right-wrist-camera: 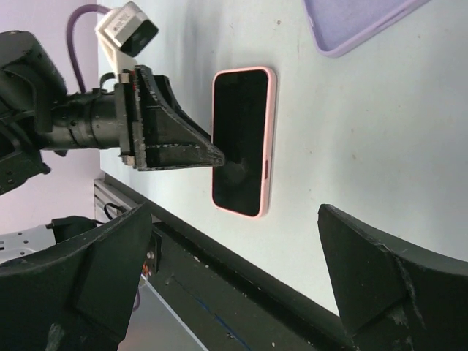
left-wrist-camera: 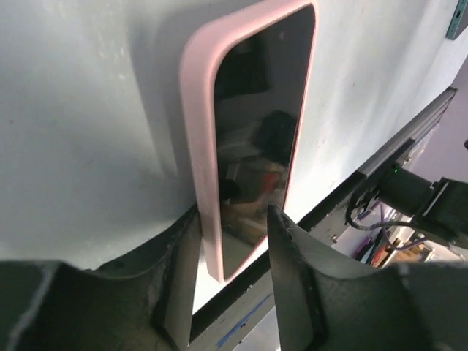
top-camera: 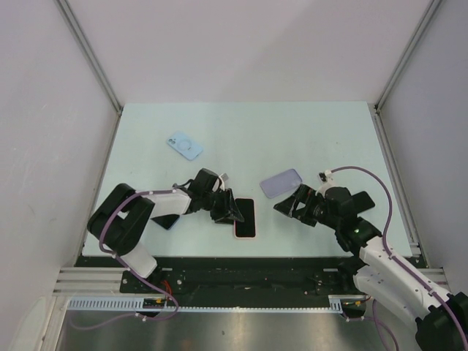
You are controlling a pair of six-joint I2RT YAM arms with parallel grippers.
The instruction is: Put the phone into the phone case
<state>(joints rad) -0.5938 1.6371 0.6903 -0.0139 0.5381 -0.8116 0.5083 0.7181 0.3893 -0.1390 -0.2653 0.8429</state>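
Note:
The phone [top-camera: 245, 218], pink-edged with a black screen, lies flat face up near the table's front edge; it also shows in the left wrist view [left-wrist-camera: 256, 131] and the right wrist view [right-wrist-camera: 241, 139]. My left gripper [top-camera: 232, 212] [left-wrist-camera: 232, 216] is open, its fingers straddling the phone's left long edge, one beside the pink rim and one over the screen. A lilac phone case [top-camera: 281, 183] [right-wrist-camera: 358, 22] lies open side up to the right. My right gripper [top-camera: 289, 206] [right-wrist-camera: 234, 212] is open and empty, just right of the phone and below the lilac case.
A light blue case [top-camera: 184, 145] lies at the back left. A dark flat object [top-camera: 167, 219] lies under my left arm. The black front rail [top-camera: 241, 267] runs just below the phone. White walls enclose the table.

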